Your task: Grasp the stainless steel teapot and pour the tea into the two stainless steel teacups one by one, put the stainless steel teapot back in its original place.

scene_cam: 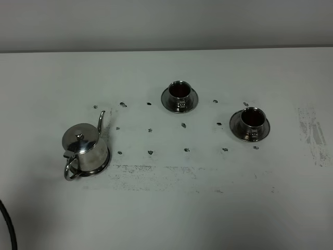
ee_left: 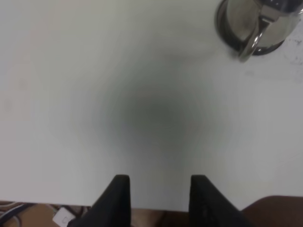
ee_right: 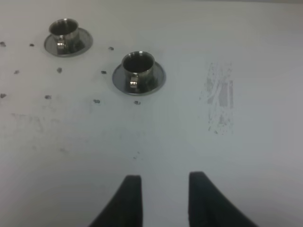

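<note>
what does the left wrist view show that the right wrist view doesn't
Only the left wrist view shows the stainless steel teapot, its loop handle facing the camera, seated on its round steel disc, plus the left end effector, open and empty.

Only the right wrist view shows the two stainless steel teacups on their saucers, dark inside, and the right end effector, open and empty.

Both show the white table.

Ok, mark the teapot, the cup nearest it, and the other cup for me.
stainless steel teapot (scene_cam: pixel 83 143), exterior high view, on the lid's dome.
near teacup (scene_cam: pixel 179 91), exterior high view, on its dark tea surface.
far teacup (scene_cam: pixel 252 117), exterior high view, on its dark tea surface.
</note>
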